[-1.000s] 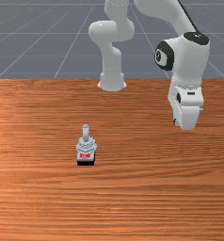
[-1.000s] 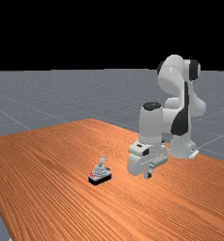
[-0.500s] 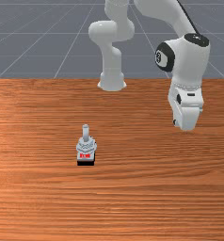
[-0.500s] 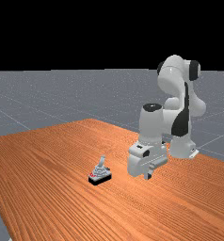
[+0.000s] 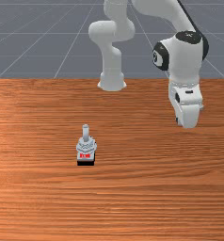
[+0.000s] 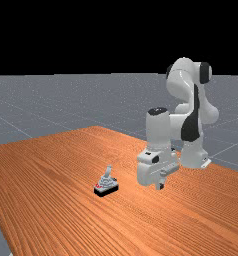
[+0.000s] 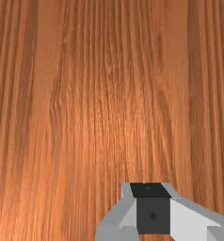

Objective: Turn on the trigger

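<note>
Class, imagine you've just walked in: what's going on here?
A robot arm is here to turn on a small grey joystick, but it is not handling it yet. The arm's tool hangs over the wooden table, away from the joystick toward the front view's right. The joystick sits on the table with its stick pointing up.

The wooden table (image 5: 156, 197), orange-brown with streaky grain, spans the front view's lower two-thirds. Grey floor (image 5: 29, 37) with pale lines (image 5: 71, 41) lies above it. Black background (image 6: 66, 35) runs across the far view's top, above more floor.
</note>
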